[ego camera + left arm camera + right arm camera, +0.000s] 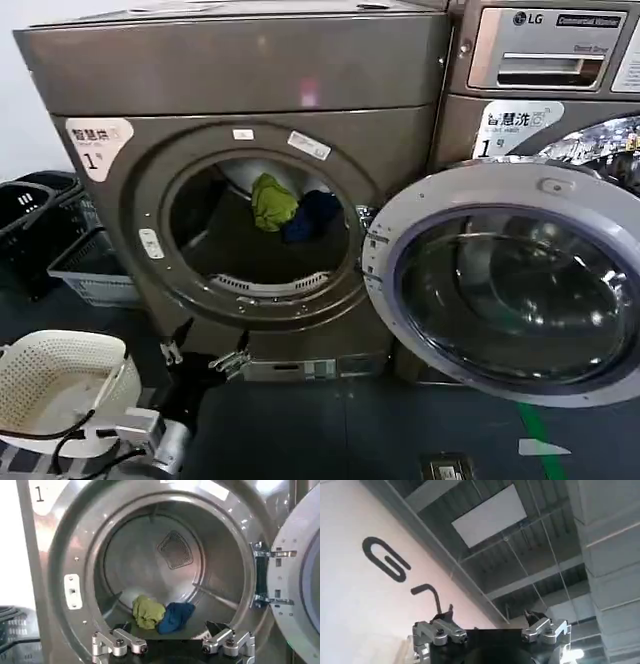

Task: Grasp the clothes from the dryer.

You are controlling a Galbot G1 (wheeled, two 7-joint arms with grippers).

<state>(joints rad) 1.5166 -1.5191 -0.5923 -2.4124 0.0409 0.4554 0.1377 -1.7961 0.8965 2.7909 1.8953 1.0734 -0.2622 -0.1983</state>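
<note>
closest in, low on the robot's left, a cream perforated laundry basket [55, 375] sits on the dark floor with nothing visible inside it, and cables trail over its near rim. just beside it the left arm reaches forward well above the floor, its left gripper [205, 352] held just short of the dryer [240, 85], about level with the lower part of the porthole. seen from that arm's wrist, the left gripper [172, 639] has its two fingers spread wide, pointing straight into the opening with nothing between them. the bronze-brown dryer stands with its chrome-rimmed glass door [515, 290] swung fully out to the robot's right, hinged at the edge of the porthole. inside the drum, on the bottom toward the back, lie the clothes: a lime green garment [272, 201] bunched up, and a dark navy garment [312, 214] touching it on the right. from the left wrist the green bundle [148, 612] and the navy one [176, 616] sit side by side on the drum floor, between and beyond the spread fingers, well apart from them. behind them a dark mesh vent [175, 550] shows on the drum's back wall. to the right of the dryer stands another machine [545, 60] with a silver panel. the right gripper [492, 630] points up toward a ceiling panel [490, 515], fingers spread and holding nothing.
</note>
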